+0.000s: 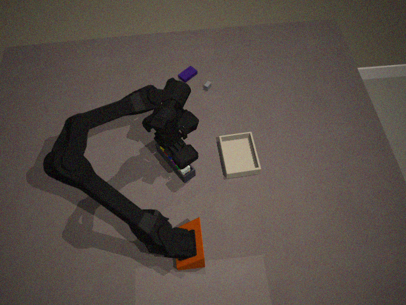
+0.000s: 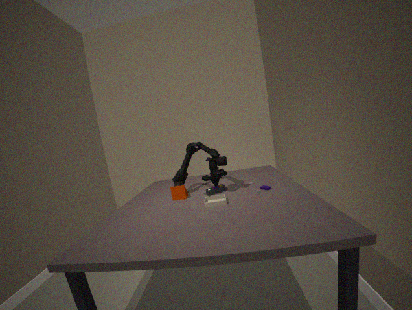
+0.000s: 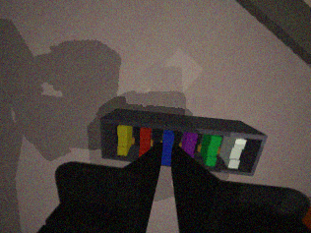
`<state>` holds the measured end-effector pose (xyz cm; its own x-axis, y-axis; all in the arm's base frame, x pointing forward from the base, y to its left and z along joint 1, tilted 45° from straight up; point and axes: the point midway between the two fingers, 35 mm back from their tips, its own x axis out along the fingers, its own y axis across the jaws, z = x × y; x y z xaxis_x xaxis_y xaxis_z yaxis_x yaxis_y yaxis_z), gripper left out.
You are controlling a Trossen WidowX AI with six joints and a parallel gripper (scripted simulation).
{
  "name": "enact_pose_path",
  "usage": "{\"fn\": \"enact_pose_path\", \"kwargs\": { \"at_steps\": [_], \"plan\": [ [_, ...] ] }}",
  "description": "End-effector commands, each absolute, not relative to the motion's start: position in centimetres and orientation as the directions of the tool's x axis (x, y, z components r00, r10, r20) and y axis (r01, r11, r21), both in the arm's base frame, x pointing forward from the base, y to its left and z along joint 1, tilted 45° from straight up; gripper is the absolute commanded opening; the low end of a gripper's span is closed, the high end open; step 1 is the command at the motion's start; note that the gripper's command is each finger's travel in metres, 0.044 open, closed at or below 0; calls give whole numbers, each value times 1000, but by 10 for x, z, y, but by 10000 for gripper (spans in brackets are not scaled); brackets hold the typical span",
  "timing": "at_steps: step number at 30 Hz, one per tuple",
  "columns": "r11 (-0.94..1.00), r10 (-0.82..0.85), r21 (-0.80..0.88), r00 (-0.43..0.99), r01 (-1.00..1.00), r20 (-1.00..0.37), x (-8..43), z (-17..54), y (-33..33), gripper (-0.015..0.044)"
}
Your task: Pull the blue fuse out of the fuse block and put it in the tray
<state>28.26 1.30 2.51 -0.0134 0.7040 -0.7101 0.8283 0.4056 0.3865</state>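
The dark fuse block (image 1: 188,178) (image 2: 209,192) (image 3: 172,118) holds a row of fuses. My gripper (image 2: 216,185) (image 3: 166,147) points down over it and is shut on the blue fuse (image 3: 167,139). That fuse stands in the row between the red fuse (image 3: 145,141) and the purple fuse (image 3: 190,145); how deep it sits cannot be told. The yellow fuse (image 3: 124,140) is at the left end, and the green fuse (image 3: 212,149) and white fuse (image 3: 237,152) are to the right. The cream tray (image 1: 243,173) (image 2: 216,203) is empty.
An orange wedge (image 1: 200,244) (image 2: 179,193) is at the arm's base. A purple block (image 1: 187,73) (image 2: 265,187) and a small grey block (image 1: 207,85) (image 2: 258,191) lie beyond the arm in the top view. The tray is right of the fuse block there.
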Motion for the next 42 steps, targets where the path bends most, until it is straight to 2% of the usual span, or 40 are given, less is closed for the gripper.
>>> {"fn": "enact_pose_path", "kwargs": {
  "at_steps": [1,42],
  "plan": [
    [409,701,389,-12,826,-713,283,27,11,0],
    [407,702,387,-12,827,-712,284,41,-4,0]
  ]
}}
